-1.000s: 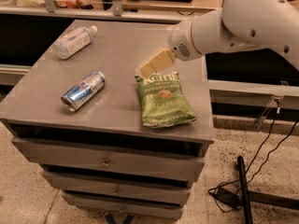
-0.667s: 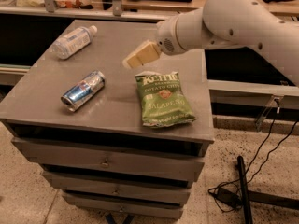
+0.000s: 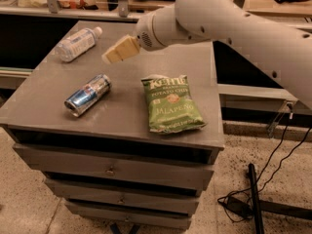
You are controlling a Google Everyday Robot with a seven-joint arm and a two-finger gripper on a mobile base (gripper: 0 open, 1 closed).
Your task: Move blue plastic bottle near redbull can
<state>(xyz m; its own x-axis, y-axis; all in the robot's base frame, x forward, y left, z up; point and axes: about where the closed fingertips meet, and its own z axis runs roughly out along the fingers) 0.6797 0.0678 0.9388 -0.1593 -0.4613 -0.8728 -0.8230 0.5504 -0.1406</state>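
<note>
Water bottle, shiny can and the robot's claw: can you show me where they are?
Small clear plastic water bottle with white cap [image 3: 75,44], camera view, middle of its label.
Slim blue-and-silver metal can [image 3: 88,94], camera view, middle of its side.
Robot's tan claw [image 3: 111,56], camera view, its tip, right of the bottle.

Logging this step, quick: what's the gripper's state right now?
Gripper: open or shut cannot be told; it hovers over the table, right of the blue plastic bottle in view, carrying nothing.
</note>
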